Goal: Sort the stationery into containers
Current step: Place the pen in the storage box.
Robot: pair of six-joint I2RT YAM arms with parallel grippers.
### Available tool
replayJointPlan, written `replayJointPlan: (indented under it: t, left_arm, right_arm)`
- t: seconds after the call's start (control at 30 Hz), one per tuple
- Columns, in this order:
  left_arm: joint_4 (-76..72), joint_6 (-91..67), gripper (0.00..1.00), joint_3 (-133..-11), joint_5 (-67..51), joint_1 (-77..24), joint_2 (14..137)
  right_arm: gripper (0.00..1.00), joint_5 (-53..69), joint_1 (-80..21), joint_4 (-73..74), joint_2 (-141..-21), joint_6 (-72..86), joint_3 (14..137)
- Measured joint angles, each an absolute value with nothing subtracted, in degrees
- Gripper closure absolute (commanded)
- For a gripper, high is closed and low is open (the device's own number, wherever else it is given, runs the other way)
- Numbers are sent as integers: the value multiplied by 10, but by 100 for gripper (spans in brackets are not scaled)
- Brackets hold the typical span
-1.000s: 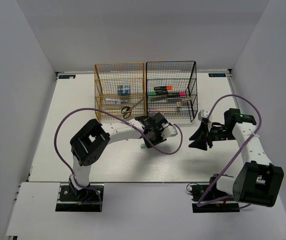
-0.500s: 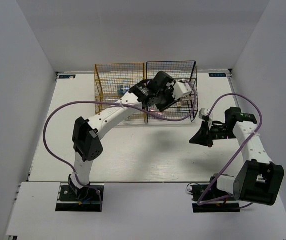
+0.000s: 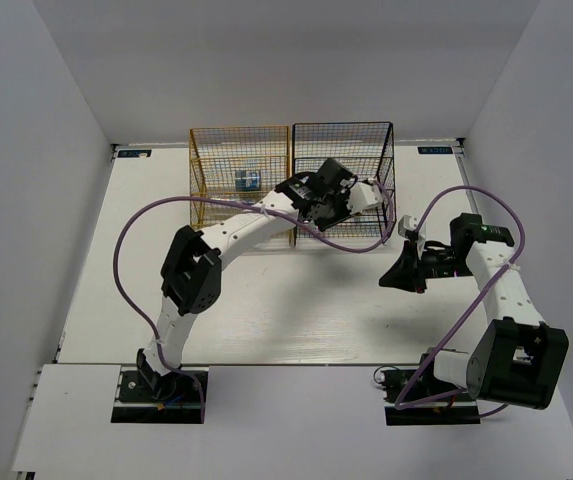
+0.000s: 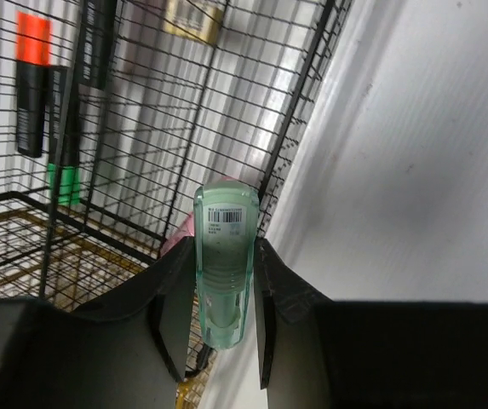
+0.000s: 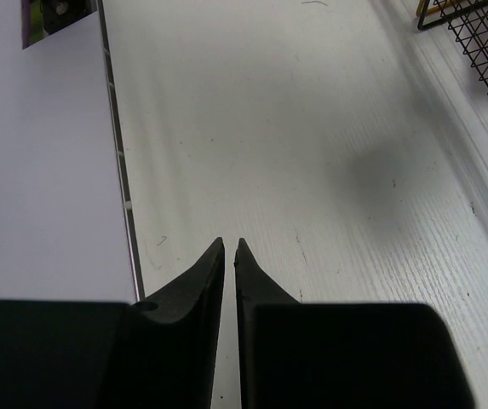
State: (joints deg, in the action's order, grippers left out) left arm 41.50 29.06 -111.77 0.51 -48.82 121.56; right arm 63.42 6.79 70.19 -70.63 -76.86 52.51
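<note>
My left gripper (image 3: 354, 198) reaches into the black wire rack (image 3: 366, 135) and is shut on a translucent green capsule (image 4: 224, 221), which stands out between the fingers (image 4: 169, 298). In the left wrist view, black highlighters with an orange cap (image 4: 32, 38) and a green cap (image 4: 63, 183) lie in the rack, a pink item (image 4: 178, 239) shows behind the capsule, and a beige eraser (image 4: 194, 17) is at the top. The gold rack (image 3: 206, 160) holds a blue tape roll (image 3: 247, 181). My right gripper (image 3: 391, 278) is shut and empty above the table.
The two racks stand side by side at the back middle of the white table (image 3: 266, 320). The right wrist view shows the black rack's corner (image 5: 482, 34) at top right and the table's front edge (image 5: 116, 170). A purple cable (image 3: 126, 250) loops off the left arm.
My left gripper rose from the table in front of the racks to the black rack with the green capsule, then sank slightly. The right gripper shifted barely.
</note>
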Motion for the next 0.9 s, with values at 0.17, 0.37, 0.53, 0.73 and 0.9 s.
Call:
replayJointPlan:
  t: [0.17,0.37,0.53,0.73,0.9]
  left_arm:
    - [374,302,100,-1110,20,-488,1215]
    - [350,310,100,-1097,30,-487,1215]
    - [321,313,100,-1067,41,-486,1214]
    - [309,323,44,-1063,66,-486,1214]
    - [292,319,33,-1055,84,-483,1212]
  right_arm:
    - [87,636,71,703,-706,-769,525]
    - [86,637,72,705,-711,-772,525]
    - [85,641,74,707,-713,-777,525]
    - [81,644,75,713,-713,-785,525]
    - [80,646,79,722,-714,-790,525]
